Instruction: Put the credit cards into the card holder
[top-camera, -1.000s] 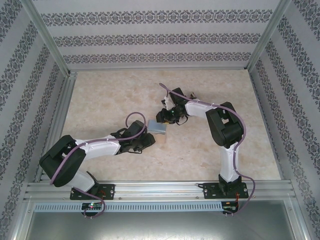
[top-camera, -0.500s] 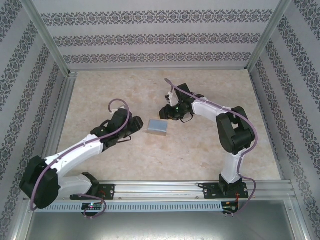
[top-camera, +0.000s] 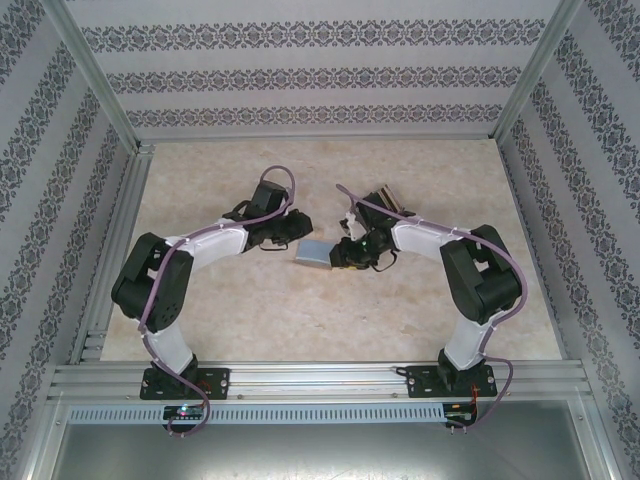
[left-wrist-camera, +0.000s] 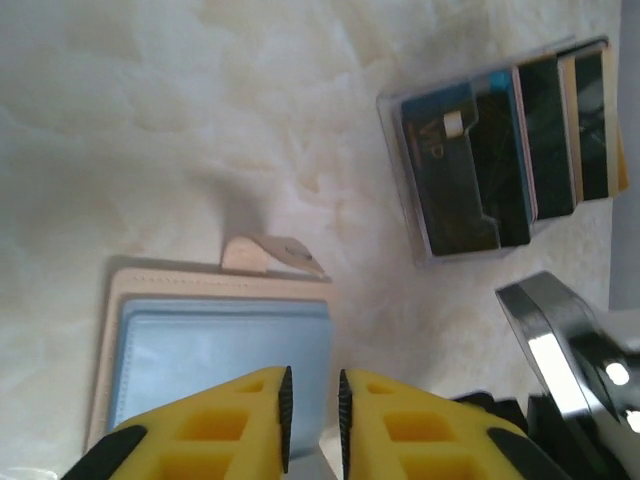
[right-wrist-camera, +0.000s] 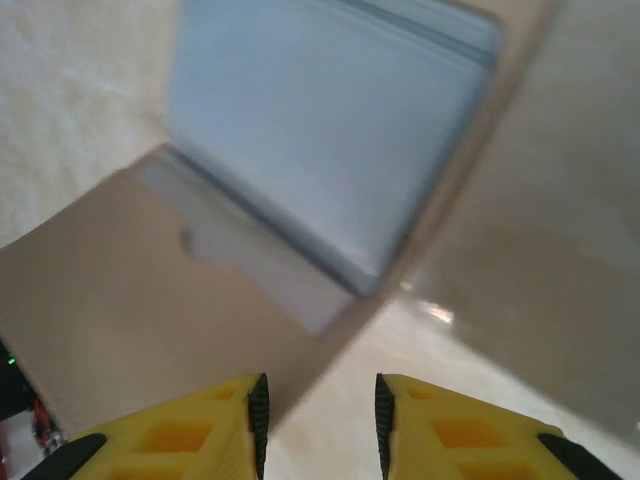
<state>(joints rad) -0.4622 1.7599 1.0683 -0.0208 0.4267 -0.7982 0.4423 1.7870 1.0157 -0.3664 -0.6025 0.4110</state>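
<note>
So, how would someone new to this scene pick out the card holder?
Near the middle of the marbled table lies the card holder. It is a flat pale-blue panel on a beige backing with a small tab, unlike the clear case of dark cards beside it.

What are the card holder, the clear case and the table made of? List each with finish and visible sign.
Card holder: pale blue box, smooth satin sheen, probably metal or hard plastic; its tan cover looks like leather or imitation, with a seam along its edge. Clear case: transparent glossy plastic, cards visible through it. Table: cream marble pattern, faintly glossy; stone or laminate, unclear.
</note>
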